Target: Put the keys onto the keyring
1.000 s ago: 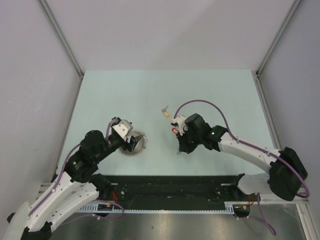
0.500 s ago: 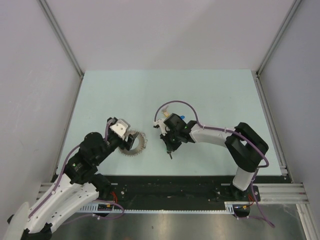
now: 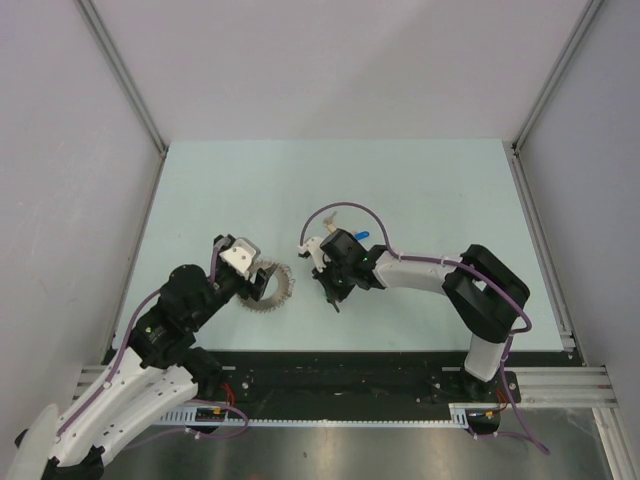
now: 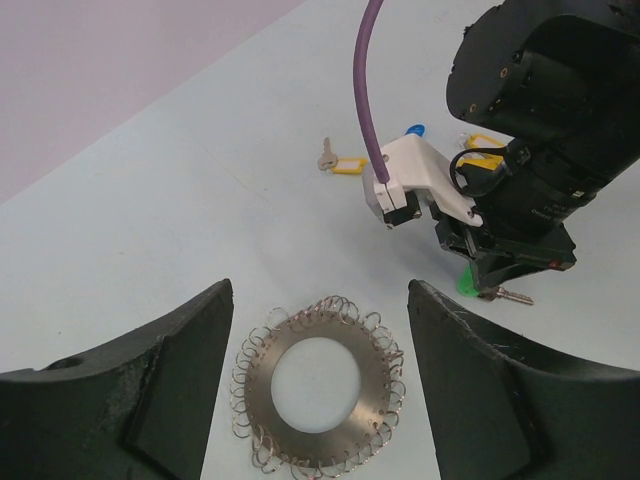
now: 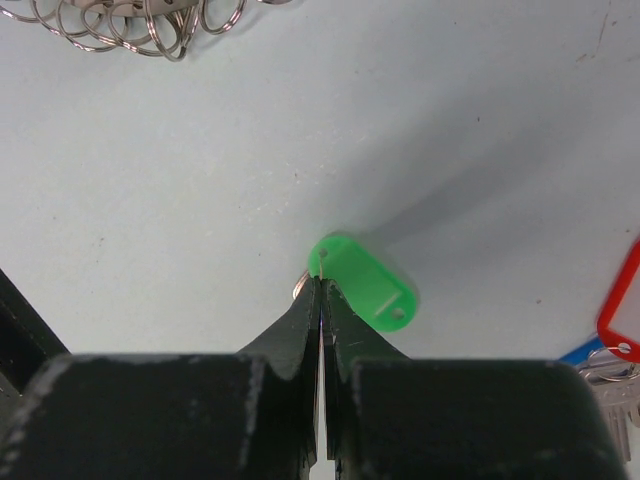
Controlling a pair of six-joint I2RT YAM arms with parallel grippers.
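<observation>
Pinching closed at the edge of the silver key with green oval plastic tag [image 5: 362,283]: my right pincer [image 5: 320,290]. Scalloped silver-grey metal keyring [image 4: 382,375] lies nearby, under my spread left pincer [image 4: 320,300]. Risk: so thin a hold may slip.

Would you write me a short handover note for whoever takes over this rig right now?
Left gripper: open, poised over the keyring, which lies flat on the table.
Right gripper: shut on the green-tagged key, down at the table.
Yellow-tagged key and a blue tag lie loose beyond.
Done: no key visibly on the keyring.
Left: thread every key on.
</observation>
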